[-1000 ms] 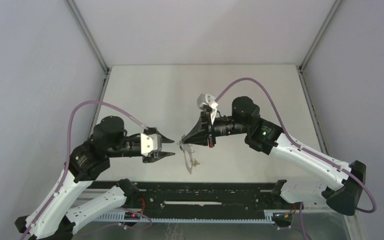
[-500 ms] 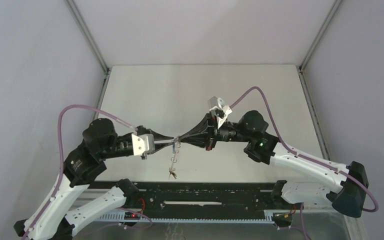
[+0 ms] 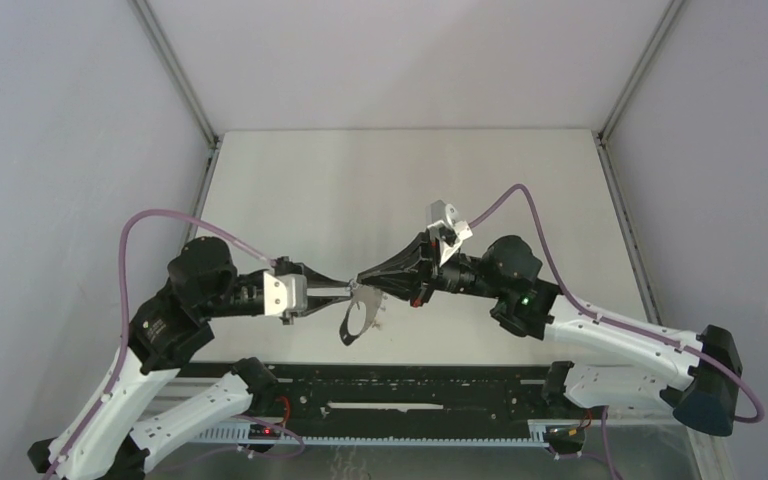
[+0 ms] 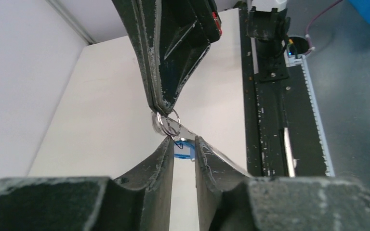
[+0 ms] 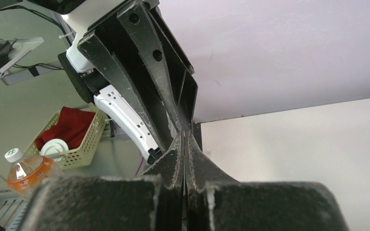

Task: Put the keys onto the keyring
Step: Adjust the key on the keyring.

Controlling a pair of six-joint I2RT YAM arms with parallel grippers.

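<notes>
The two grippers meet tip to tip above the near middle of the table. My right gripper [image 3: 362,278] is shut on the small metal loops [image 4: 166,122] of the keyring. Its thin dark hoop [image 3: 344,330] hangs below the tips, tilted toward the left arm. My left gripper [image 4: 183,142] is slightly open around the blue head of a key [image 4: 184,150], which sits between its fingertips [image 4: 166,147] just under the loops. In the right wrist view the right gripper [image 5: 185,137] shows its fingers pressed together, with the left gripper right in front of them. The ring itself is hidden there.
A black rail [image 3: 410,385] runs along the table's near edge between the arm bases. Grey walls close in the left, right and far sides. Off the table, the right wrist view shows a basket with red cloth [image 5: 72,132] and a bottle [image 5: 29,171].
The left gripper, wider open a second ago, has risen a little beside the right gripper's tips and narrowed around the blue key. The hoop has swung from hanging straight down to a tilt.
</notes>
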